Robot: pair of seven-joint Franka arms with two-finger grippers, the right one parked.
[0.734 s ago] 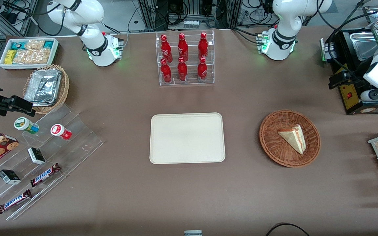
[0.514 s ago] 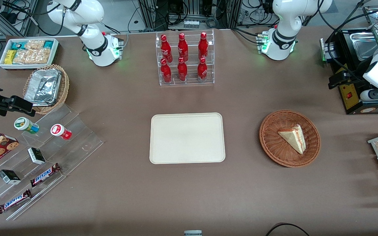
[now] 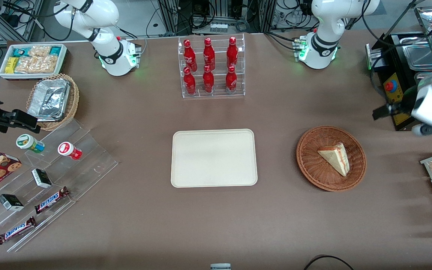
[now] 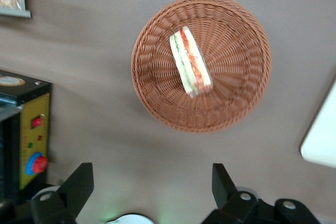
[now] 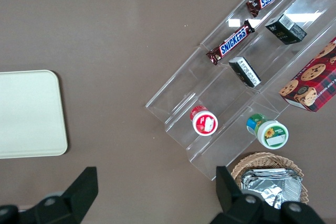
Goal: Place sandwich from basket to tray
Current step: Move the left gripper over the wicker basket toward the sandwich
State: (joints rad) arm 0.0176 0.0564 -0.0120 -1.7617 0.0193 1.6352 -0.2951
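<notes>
Beside basket (image 4: 201,64) | claw (image 4: 149,184) spread, empty, fingertips in view | sandwich (image 4: 190,61) inside

Woven wicker basket (image 3: 331,158); matt smooth tray (image 3: 213,158); black fingers (image 4: 79,186) spread apart.

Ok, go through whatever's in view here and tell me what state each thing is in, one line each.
sandwich: lying in the basket, not gripped.
basket: on the table, holding only the sandwich.
tray: flat on the table, nothing on it.
gripper: open, holding nothing, hanging above the table beside the basket.
red bottles: six, upright in the clear rack.
foil containers: stacked in the tan basket.
</notes>
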